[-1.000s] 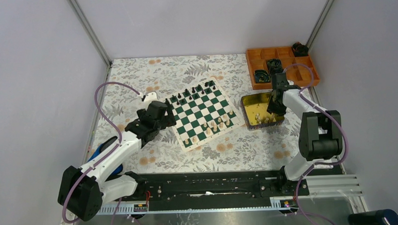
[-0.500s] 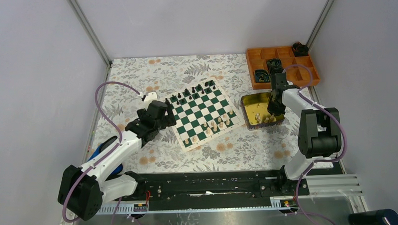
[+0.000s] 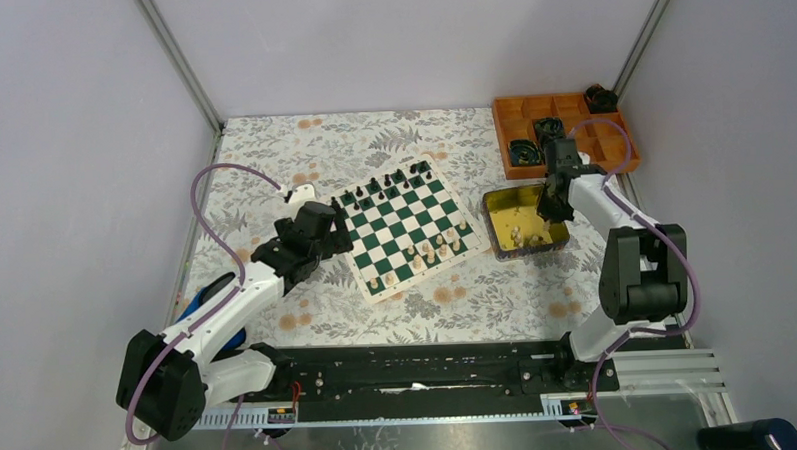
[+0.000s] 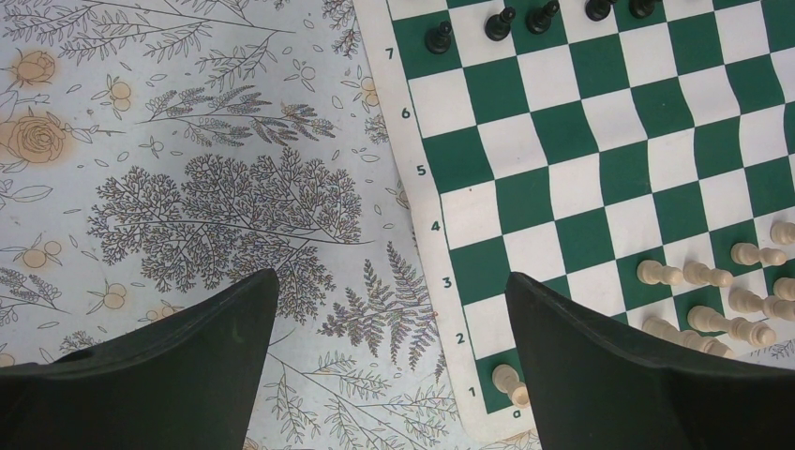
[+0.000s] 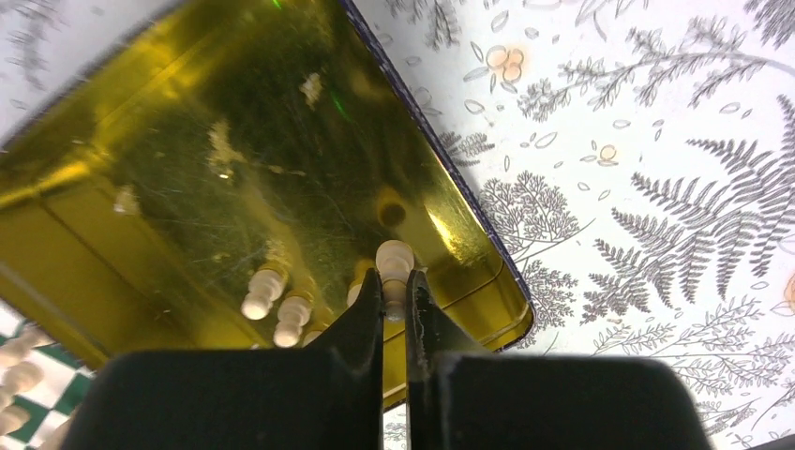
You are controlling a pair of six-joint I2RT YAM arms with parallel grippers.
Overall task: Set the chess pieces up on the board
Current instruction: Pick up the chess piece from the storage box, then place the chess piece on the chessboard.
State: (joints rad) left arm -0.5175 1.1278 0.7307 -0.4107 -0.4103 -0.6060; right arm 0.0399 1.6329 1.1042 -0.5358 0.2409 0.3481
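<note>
RIGHT ARM AT THE TIN: My right gripper (image 5: 395, 286) is clenched on a single cream-white piece (image 5: 395, 261), its rounded head poking out just past my fingertips, directly over the scratched floor of the gold tin (image 5: 216, 141). I cannot tell whether the piece has left that floor. Just left of my fingertips in the wrist view, the other pale pieces (image 5: 272, 292) lie along the tin's near wall. Beyond the tin's far rim on my right side spreads the flowered tablecloth (image 5: 656, 187). From above, the orange tray (image 3: 570, 103) with its black coiled cables (image 3: 522, 151) sits just beyond this gripper, away from my base, and the board (image 3: 405, 225) lies off to its left, past the tin. My left gripper (image 4: 389, 281) hovers with fingers spread wide and nothing between them, over the board's left border. Its left finger is above the cloth and its right finger covers part of the board's near edge. Ahead of these fingers, at the far end of the checks, the black pieces (image 4: 497, 23) stand in a row. The white pieces on the board (image 4: 698, 277) cluster just beside my right finger, one at the corner square right against its inner edge.
</note>
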